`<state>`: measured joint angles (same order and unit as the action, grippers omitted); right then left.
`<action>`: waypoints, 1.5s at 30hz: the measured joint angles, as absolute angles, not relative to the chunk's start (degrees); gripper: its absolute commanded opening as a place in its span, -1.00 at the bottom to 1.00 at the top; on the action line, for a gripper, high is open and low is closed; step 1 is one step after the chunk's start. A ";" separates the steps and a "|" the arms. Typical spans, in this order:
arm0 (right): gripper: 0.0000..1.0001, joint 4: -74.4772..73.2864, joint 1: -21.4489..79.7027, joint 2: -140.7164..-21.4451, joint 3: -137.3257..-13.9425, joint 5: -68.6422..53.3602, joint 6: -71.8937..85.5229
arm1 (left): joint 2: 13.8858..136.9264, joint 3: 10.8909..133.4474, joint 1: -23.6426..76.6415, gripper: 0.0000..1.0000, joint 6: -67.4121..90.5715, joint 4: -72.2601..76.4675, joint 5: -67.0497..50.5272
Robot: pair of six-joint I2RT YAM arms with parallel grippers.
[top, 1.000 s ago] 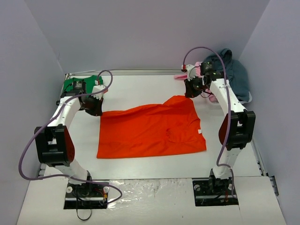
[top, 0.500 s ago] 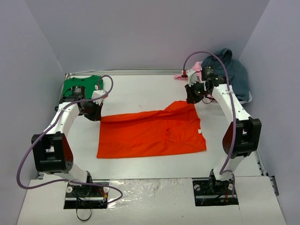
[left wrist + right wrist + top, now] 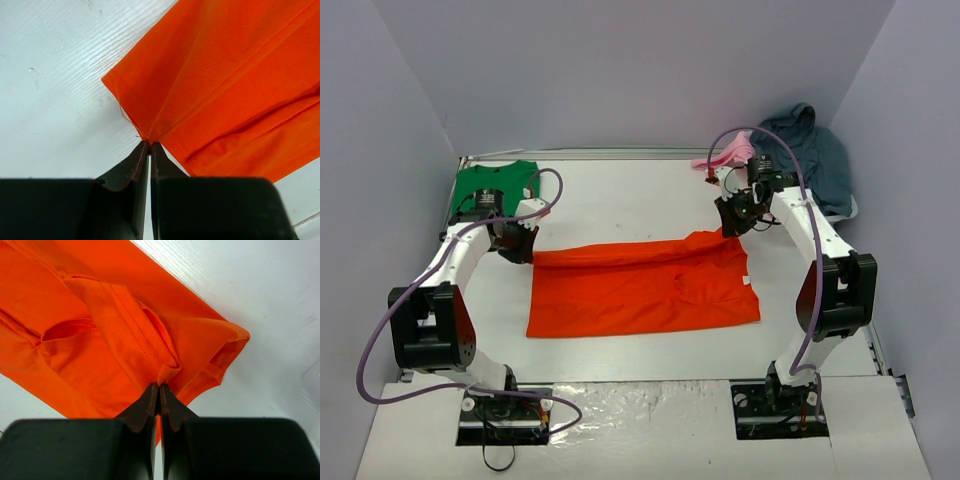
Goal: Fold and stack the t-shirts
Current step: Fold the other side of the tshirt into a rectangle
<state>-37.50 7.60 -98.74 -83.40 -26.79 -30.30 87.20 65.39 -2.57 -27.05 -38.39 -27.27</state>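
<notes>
The orange t-shirt lies in the middle of the table with its far edge lifted and folded toward the front. My left gripper is shut on the shirt's far-left corner, held just above the table. On the other side my right gripper is shut on a bunched fold at the far-right corner. The green t-shirt lies flat in the far-left corner, partly behind my left arm.
A heap of blue-grey cloth with a pink piece sits in the far-right corner. Grey walls close in the table on three sides. The arm bases stand at the near edge.
Both grippers have drawn the orange shirt's far edge toward the front, so the visible shirt is now narrower front to back. Both stay shut on their corners.
</notes>
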 measured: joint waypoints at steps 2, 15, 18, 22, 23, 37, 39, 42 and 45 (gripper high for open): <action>-1.00 -37.65 7.60 -98.59 -82.98 -26.30 -30.39 | 86.83 65.06 -2.57 -0.95 -27.07 -38.17 -26.92; -1.00 -38.85 7.60 -94.17 -80.12 -24.80 -31.20 | 86.13 63.88 -2.57 -0.95 -27.97 -37.91 -26.55; -1.00 -39.03 7.60 -94.11 -79.55 -24.77 -31.40 | 86.13 63.42 -2.57 -0.95 -28.12 -37.80 -26.59; -1.00 -39.77 7.68 -94.11 -78.87 -24.73 -31.59 | 86.11 62.63 -2.57 -0.95 -28.34 -37.80 -26.65; -1.00 -39.97 7.84 -94.11 -78.74 -24.71 -31.64 | 86.11 62.52 -2.57 -0.95 -28.36 -37.80 -26.68; -0.64 -42.22 10.76 -95.77 -74.50 -23.24 -33.10 | 86.24 60.07 -2.00 -0.63 -30.39 -38.37 -26.96; -0.41 -42.48 11.03 -97.32 -73.97 -22.87 -33.08 | 86.39 60.03 -1.76 -0.50 -31.05 -38.68 -27.00; -0.04 -42.72 11.42 -99.44 -73.30 -22.04 -33.17 | 86.56 59.53 -1.56 -0.24 -31.70 -38.87 -26.96; 0.04 -43.24 12.03 -100.71 -73.21 -21.04 -33.34 | 86.54 59.29 -1.50 -0.12 -32.21 -39.81 -26.89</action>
